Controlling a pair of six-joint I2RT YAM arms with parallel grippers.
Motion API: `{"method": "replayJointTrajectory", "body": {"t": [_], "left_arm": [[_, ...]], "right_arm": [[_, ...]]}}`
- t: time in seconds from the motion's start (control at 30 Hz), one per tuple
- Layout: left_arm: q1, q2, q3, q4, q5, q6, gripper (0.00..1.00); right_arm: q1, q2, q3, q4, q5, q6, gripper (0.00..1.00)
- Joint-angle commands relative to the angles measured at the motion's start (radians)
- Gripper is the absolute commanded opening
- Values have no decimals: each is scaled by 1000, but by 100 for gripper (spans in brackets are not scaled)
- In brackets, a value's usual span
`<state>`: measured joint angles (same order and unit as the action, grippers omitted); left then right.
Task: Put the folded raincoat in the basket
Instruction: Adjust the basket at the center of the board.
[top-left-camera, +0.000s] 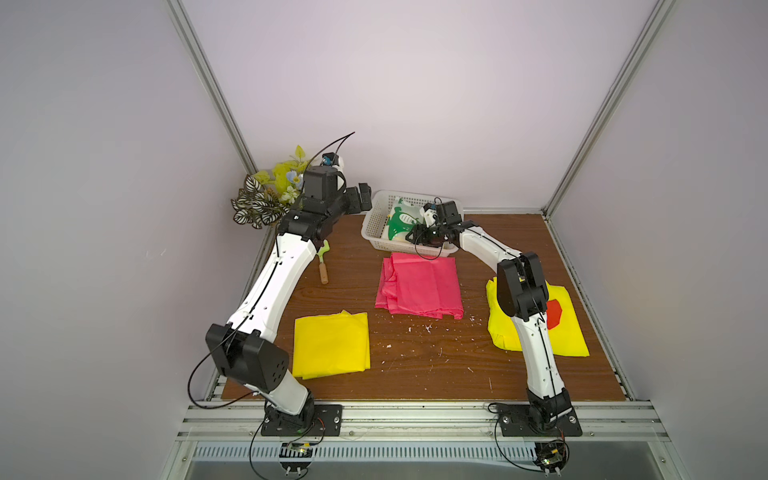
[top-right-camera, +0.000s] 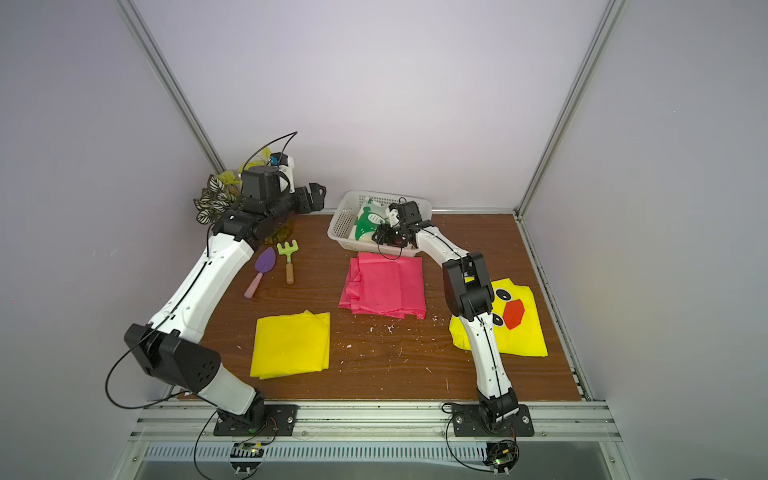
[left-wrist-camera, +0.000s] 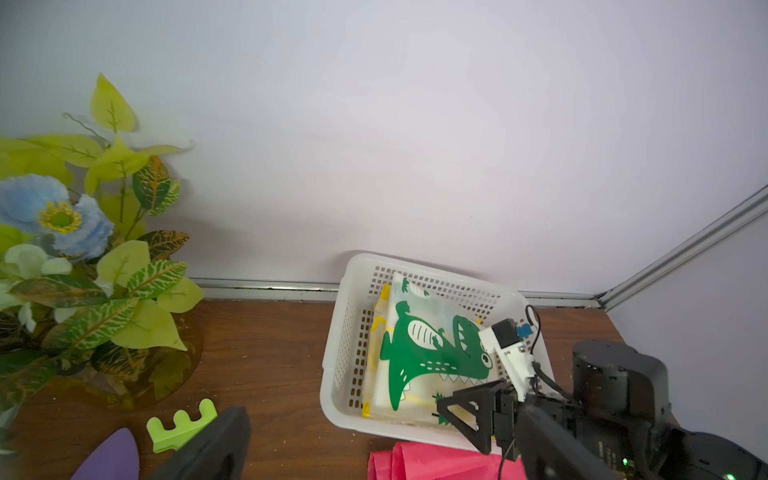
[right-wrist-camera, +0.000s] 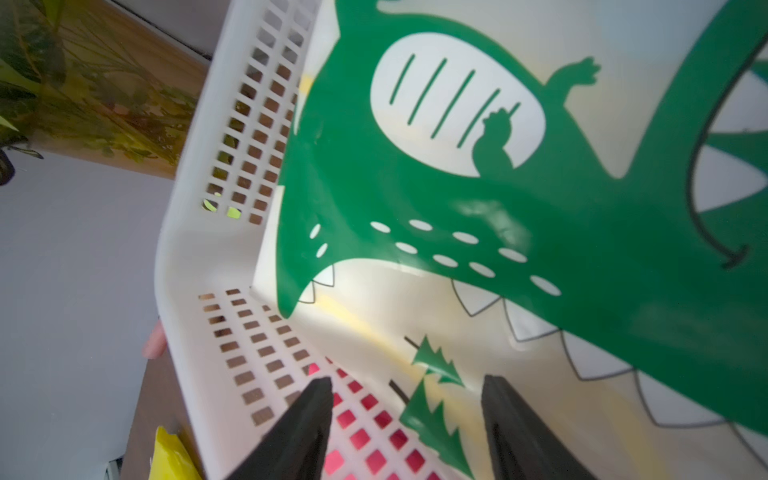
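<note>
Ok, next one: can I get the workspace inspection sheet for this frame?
Surface: wooden table, white flecks scattered.
Job's things: white basket at the back holds a dinosaur-print raincoat, tilted; pink raincoat, yellow raincoat and duck raincoat lie outside it.
Clutter: artificial plant, green rake, purple trowel.
Grippers: left claw open, raised beside basket; right claw open, at basket's near edge.
Cables: black cable loops beside left arm.
Surroundings: pale walls, aluminium frame.
</note>
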<state>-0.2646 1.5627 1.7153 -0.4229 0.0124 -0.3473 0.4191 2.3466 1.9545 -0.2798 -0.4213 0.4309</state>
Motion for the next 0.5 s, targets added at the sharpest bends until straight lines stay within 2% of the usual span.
{"method": "replayJointTrajectory", "body": {"t": [0.0, 0.23, 0.33, 0.47], "left_arm": [[11, -59, -67, 12, -43, -34, 99], [11, -280, -325, 30, -122, -115, 99], [10, -366, -388, 4, -114, -121, 99], [11, -453, -441, -48, -120, -158, 99]], "right_arm": [[14, -140, -81, -2, -54, -48, 66], [14, -284, -141, 33, -71, -45, 77], [15, -355, -163, 36, -80, -36, 78], [22, -487, -279, 82, -75, -5, 78]]}}
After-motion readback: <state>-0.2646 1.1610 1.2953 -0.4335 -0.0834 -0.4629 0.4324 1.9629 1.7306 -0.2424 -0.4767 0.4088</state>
